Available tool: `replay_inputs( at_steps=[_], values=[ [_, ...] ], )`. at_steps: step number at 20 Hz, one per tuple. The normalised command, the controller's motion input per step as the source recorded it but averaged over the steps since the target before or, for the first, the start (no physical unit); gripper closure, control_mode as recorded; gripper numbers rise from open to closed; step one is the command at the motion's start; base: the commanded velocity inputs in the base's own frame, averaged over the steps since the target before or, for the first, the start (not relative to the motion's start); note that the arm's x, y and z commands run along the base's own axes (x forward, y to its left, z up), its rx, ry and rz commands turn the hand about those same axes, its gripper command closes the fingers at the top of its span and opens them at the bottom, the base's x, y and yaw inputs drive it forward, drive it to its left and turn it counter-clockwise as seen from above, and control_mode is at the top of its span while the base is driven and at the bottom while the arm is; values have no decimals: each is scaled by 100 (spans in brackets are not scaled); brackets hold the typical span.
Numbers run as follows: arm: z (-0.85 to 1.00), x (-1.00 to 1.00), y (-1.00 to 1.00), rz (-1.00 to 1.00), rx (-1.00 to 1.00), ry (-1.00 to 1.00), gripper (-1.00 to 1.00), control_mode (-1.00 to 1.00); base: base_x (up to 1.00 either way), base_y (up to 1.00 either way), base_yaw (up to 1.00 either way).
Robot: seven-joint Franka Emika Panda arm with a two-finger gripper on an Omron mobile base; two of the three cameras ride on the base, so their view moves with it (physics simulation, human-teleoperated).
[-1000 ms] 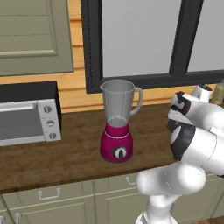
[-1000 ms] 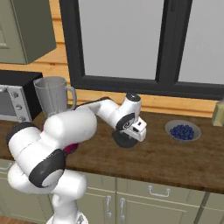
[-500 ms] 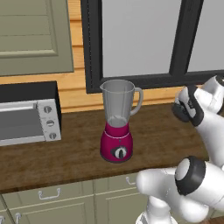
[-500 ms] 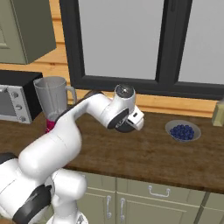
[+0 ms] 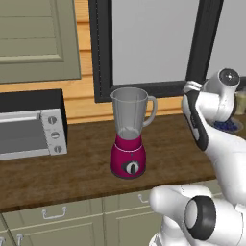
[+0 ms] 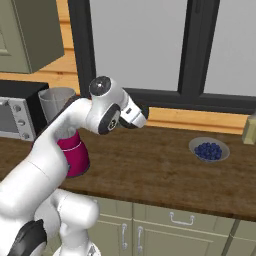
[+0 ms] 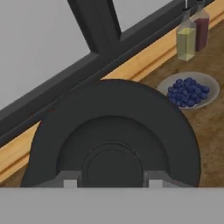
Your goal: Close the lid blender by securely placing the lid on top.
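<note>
Dark wooden counter [image 5: 86, 163] beneath a black-framed window. No writing is legible. My gripper [image 7: 111, 183] is raised above the counter, clamped on the flat round black lid [image 7: 111, 135]. At left stands the magenta-based blender with clear open jar [image 5: 129, 134], well apart from the lid. Nearby: shallow bowl of blue berries [image 7: 189, 90], two small bottles [image 7: 192, 35], silver toaster oven [image 5: 30, 127].

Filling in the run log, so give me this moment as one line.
phase: carrying lid | gripper: shut on lid, raised above counter | blender: jar open, no lid on | bowl of blueberries: on counter
</note>
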Motion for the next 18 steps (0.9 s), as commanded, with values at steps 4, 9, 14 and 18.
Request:
replay_inputs(
  at_steps=[4, 9, 14, 18],
  values=[
    [100, 0, 29, -10, -5, -1, 100, -100, 0, 0, 0],
    [100, 4, 45, -4, 6, 7, 100, -100, 0, 0, 0],
    [92, 15, 51, 3, 18, 21, 100, -100, 0, 0, 0],
    [37, 17, 44, 15, 10, 12, 100, -100, 0, 0, 0]
  ],
)
